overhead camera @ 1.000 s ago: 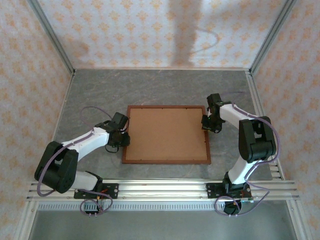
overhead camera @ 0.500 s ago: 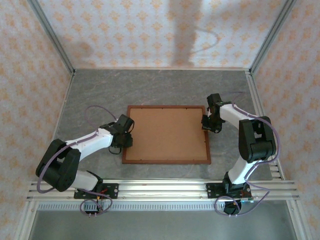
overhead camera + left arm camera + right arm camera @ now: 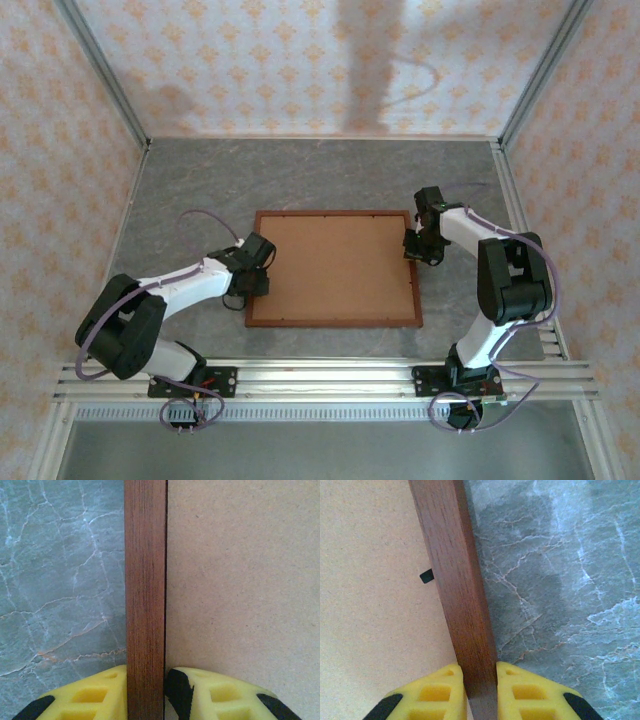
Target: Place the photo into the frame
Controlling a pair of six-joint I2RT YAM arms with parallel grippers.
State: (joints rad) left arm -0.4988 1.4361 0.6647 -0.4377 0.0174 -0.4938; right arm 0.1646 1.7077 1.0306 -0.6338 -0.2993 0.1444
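On the grey marbled table (image 3: pixel 320 175), centre, between the two arms: the frame (image 3: pixel 335 322), one item, thin reddish-brown wooden moulding, lying flat with its long sides running left to right. Opening filled edge to edge by a plain brown board (image 3: pixel 335 265), matt and fibrous, set level inside the moulding. Several small black tabs (image 3: pixel 426 575) on the board, hard against the inner edges of the moulding.

Left gripper (image 3: pixel 258 283): set astride the left-hand rail near its front end, one yellow finger (image 3: pixel 95 695) on the table side and the other on the board side; part open, not clamped on the frame.

Right gripper (image 3: pixel 413 247): set astride the right-hand rail towards its far end, yellow fingers tight on either flank; narrowly parted, clamped on the frame
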